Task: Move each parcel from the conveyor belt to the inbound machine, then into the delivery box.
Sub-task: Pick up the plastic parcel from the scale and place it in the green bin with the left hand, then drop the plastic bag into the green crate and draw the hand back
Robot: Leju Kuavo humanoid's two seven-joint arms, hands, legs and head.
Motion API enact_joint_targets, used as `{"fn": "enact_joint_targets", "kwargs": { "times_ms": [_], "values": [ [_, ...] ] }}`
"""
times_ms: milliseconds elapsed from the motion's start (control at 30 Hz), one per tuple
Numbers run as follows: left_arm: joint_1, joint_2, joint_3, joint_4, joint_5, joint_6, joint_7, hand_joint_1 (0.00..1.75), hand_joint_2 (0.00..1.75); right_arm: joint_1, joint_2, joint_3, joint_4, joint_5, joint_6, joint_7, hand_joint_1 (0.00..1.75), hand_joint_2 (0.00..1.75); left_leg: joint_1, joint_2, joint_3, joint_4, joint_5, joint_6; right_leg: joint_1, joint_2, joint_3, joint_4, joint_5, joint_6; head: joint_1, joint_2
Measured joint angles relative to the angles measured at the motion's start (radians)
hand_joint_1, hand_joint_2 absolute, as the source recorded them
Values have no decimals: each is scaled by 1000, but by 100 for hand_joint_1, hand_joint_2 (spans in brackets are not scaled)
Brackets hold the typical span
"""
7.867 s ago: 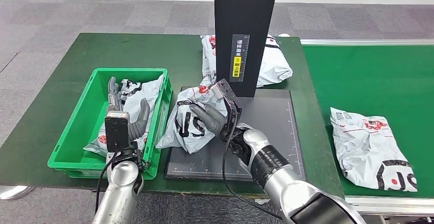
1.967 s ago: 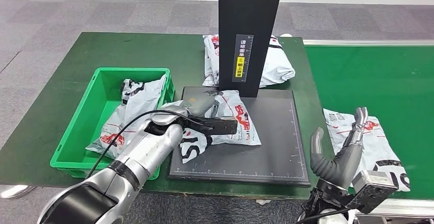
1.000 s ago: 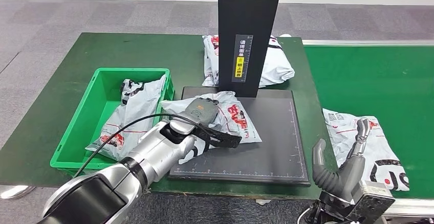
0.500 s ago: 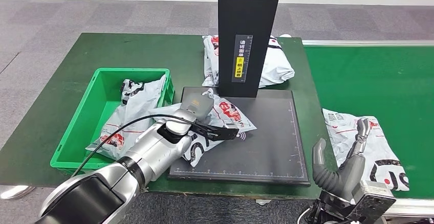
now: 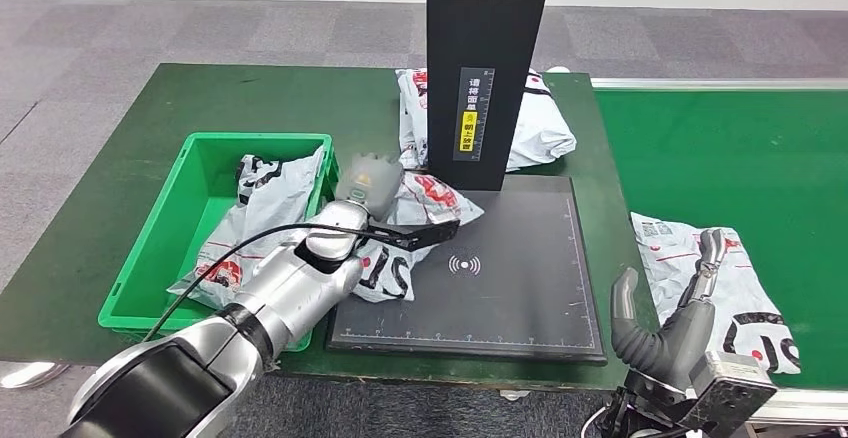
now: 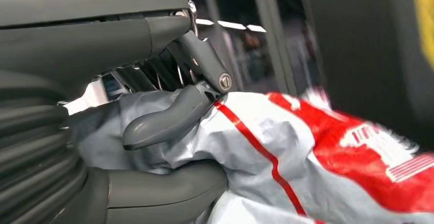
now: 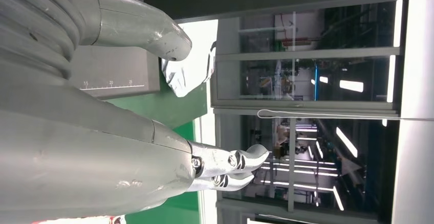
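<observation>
My left hand (image 5: 368, 180) grips a grey-white parcel with red print (image 5: 428, 198) and holds it over the left edge of the inbound machine's black pad (image 5: 500, 278), beside the green delivery box (image 5: 150, 258). In the left wrist view the thumb and fingers (image 6: 169, 119) pinch the crumpled parcel (image 6: 286, 162). My right hand (image 5: 665, 323) hangs open at the front right, fingers spread, next to a parcel (image 5: 745, 288) lying on the green conveyor belt (image 5: 740, 158). The right wrist view has that hand (image 7: 102, 106) holding nothing.
The machine's black column (image 5: 485, 68) rises behind the pad. Another parcel (image 5: 540, 128) lies behind the column. One parcel (image 5: 255, 213) lies inside the green box. A dark green table (image 5: 120, 138) carries the box and the machine.
My left hand has lifted the parcel off the middle of the pad and carried it left toward the green box, uncovering the pad's symbol. The right hand has moved from the pad to the front right.
</observation>
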Motion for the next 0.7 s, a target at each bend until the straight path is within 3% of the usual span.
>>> {"fn": "enact_joint_targets", "kwargs": {
  "times_ms": [267,700],
  "values": [
    [44,62,166,-199,73,221,-50,175,175,1,-1,0,0,-15,-12,3,0,175,0,1,-1,0,0,0,0,0,-1,0,0,0,0,0],
    [214,151,481,-565,82,281,-80,175,175,1,-16,0,0,-33,-12,9,0,175,0,0,-2,0,0,0,0,1,-1,0,0,0,0,0]
  ]
}}
